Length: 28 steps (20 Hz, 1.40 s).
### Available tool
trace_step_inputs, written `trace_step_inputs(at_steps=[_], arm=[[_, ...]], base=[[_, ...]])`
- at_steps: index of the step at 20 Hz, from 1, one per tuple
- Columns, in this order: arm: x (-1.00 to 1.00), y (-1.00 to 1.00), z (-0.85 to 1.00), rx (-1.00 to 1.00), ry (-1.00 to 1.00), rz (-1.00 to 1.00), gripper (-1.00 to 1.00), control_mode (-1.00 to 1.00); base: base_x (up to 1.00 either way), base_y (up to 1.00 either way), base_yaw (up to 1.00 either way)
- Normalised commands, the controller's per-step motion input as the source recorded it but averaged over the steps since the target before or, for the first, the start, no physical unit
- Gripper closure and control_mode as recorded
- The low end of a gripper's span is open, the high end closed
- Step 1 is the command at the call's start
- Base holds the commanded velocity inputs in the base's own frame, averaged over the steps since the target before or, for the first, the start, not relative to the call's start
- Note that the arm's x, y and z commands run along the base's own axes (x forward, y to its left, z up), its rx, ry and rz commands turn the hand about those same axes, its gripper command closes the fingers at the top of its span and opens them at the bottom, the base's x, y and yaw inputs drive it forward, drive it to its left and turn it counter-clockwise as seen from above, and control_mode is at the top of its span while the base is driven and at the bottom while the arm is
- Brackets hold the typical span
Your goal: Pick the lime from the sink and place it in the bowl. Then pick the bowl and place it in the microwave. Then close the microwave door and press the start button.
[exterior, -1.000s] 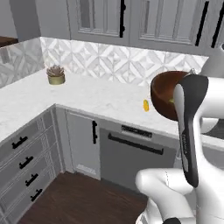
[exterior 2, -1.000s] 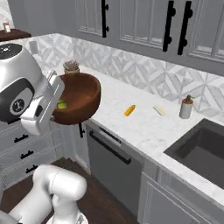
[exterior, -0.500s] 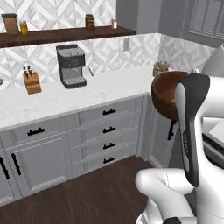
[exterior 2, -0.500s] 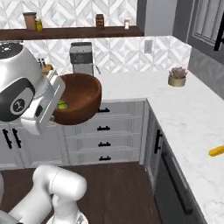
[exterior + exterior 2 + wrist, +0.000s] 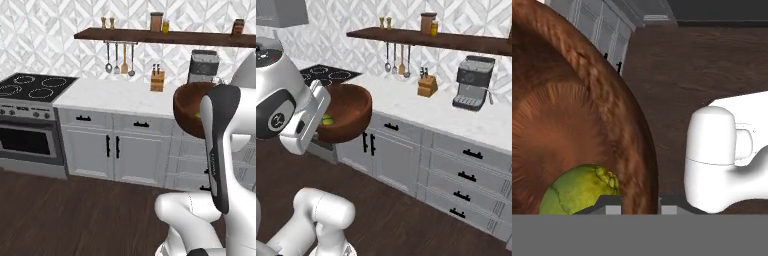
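Note:
The reddish-brown wooden bowl (image 5: pixel 191 106) hangs in the air in front of the arm, above the floor and level with the counter. My gripper (image 5: pixel 641 209) is shut on the bowl's rim (image 5: pixel 629 150), one finger inside and one outside. The yellow-green lime (image 5: pixel 577 192) lies inside the bowl, at its low side near the gripper. From the right base view the bowl (image 5: pixel 349 112) tilts toward the hand, with the lime (image 5: pixel 327 120) just showing at its edge. The sink and the microwave are out of view.
A white counter (image 5: pixel 120 95) over grey cabinets runs ahead, with a black stove (image 5: pixel 30 86) at its left end. A knife block (image 5: pixel 157 80) and a coffee machine (image 5: pixel 473 82) stand on it, under a dark shelf (image 5: pixel 421 37). Dark wood floor (image 5: pixel 75 215) lies between.
The whole scene has swung across both base views: the camera has turned from the corner counter to the stove wall. The bowl with the lime stays gripped the same way.

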Motion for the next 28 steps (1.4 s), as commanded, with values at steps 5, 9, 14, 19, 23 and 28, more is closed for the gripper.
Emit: trace_step_inputs(at_steps=[5, 9, 14, 19, 23, 28], arm=[[0.00, 0.00, 0.00, 0.00, 0.00, 0.00, 1.00, 1.00], [0.00, 0.00, 0.00, 0.00, 0.00, 0.00, 1.00, 1.00], [0.00, 0.00, 0.00, 0.00, 0.00, 0.00, 1.00, 1.00], [0.00, 0.00, 0.00, 0.00, 0.00, 0.00, 1.00, 1.00], [0.00, 0.00, 0.00, 0.00, 0.00, 0.00, 1.00, 1.00], [0.00, 0.00, 0.00, 0.00, 0.00, 0.00, 1.00, 1.00]], base=[[0.00, 0.00, 1.00], [0.00, 0.00, 1.00], [0.00, 0.00, 1.00], [0.32, -0.02, 0.98], [0.75, -0.55, 0.72], [1.00, -0.89, 0.52]])
